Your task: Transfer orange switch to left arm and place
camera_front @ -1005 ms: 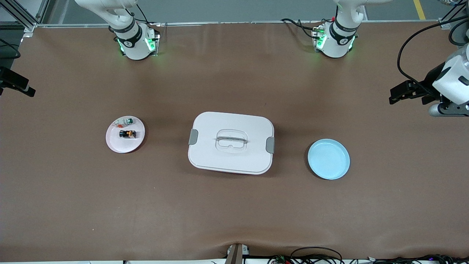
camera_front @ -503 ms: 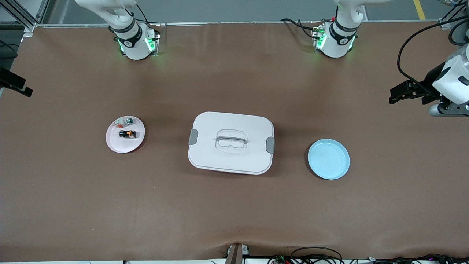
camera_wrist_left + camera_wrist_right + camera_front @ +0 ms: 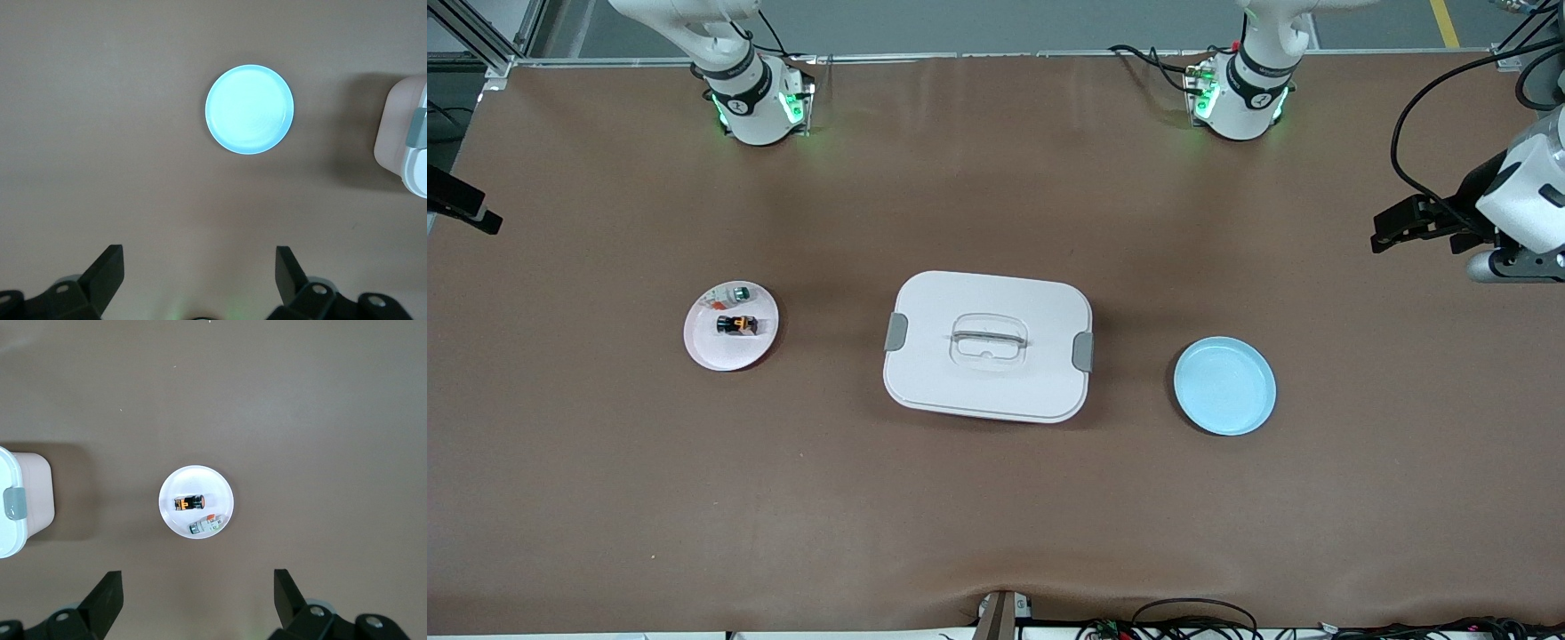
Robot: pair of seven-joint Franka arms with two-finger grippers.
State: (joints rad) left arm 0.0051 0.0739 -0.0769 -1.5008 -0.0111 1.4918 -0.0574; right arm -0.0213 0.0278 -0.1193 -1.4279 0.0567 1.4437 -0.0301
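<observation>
My right gripper (image 3: 193, 600) and left gripper (image 3: 197, 277) hover wide open; orange switch (image 3: 736, 325) lies on pink plate (image 3: 710, 351) toward the right arm's table end.

Two plates sit on the worktop (image 3: 996, 516): one pink plate (image 3: 710, 348) and one blue plate (image 3: 1224, 386). One white box (image 3: 987, 347) stands between them. The pink plate carries two small parts: one orange switch (image 3: 736, 325) and one green-tipped white and red-orange bit (image 3: 718, 303).

Brown table (image 3: 996, 516), white box (image 3: 987, 347) mid-table, pink plate (image 3: 716, 351), blue plate (image 3: 1224, 386) at either end
</observation>
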